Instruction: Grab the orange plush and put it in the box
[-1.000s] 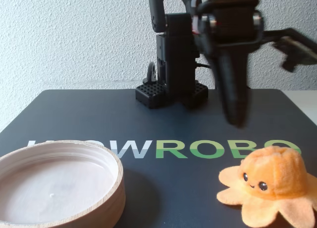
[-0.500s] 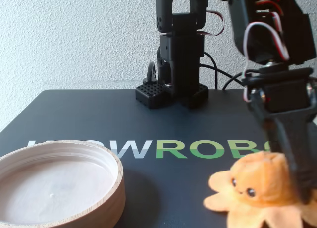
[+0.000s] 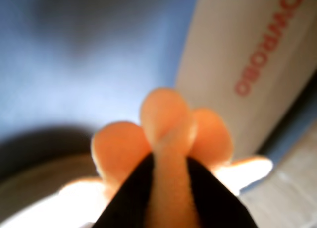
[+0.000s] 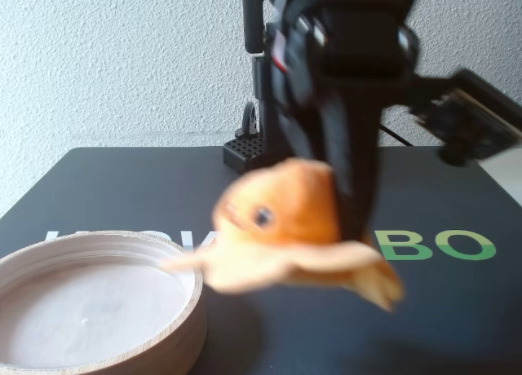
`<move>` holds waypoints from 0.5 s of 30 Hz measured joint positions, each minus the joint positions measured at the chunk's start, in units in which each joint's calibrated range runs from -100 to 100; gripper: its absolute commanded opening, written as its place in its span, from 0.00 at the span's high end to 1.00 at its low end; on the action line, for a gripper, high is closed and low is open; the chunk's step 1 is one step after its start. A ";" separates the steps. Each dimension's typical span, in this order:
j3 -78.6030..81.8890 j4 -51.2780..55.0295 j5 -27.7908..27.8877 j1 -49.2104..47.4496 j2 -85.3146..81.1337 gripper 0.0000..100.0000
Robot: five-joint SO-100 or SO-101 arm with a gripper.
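Gripper [image 4: 347,216] clamped shut on soft orange octopus plush [image 4: 285,220], aloft | round wooden-rimmed white box [image 4: 122,249] lay below-left in fixed view | carry fully over rim before releasing.

surface: dark mat [image 4: 122,187] with green lettering | on it: box [image 4: 189,310], front left in fixed view

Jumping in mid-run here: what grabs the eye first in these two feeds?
The orange plush stands out at once in the fixed view, hanging in mid-air, pinched by the black gripper and blurred by motion. Just to its lower left sits the box, wooden-rimmed and white inside, with nothing in it. In the wrist view the plush's tentacles fill the centre, squeezed between the dark fingers.
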 measured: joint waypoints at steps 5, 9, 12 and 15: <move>-0.09 5.41 5.87 10.32 -3.23 0.99; -0.09 5.41 8.80 17.91 -3.23 0.93; -0.18 7.56 8.75 18.94 -3.74 0.75; -0.45 12.38 6.12 18.50 -3.74 0.63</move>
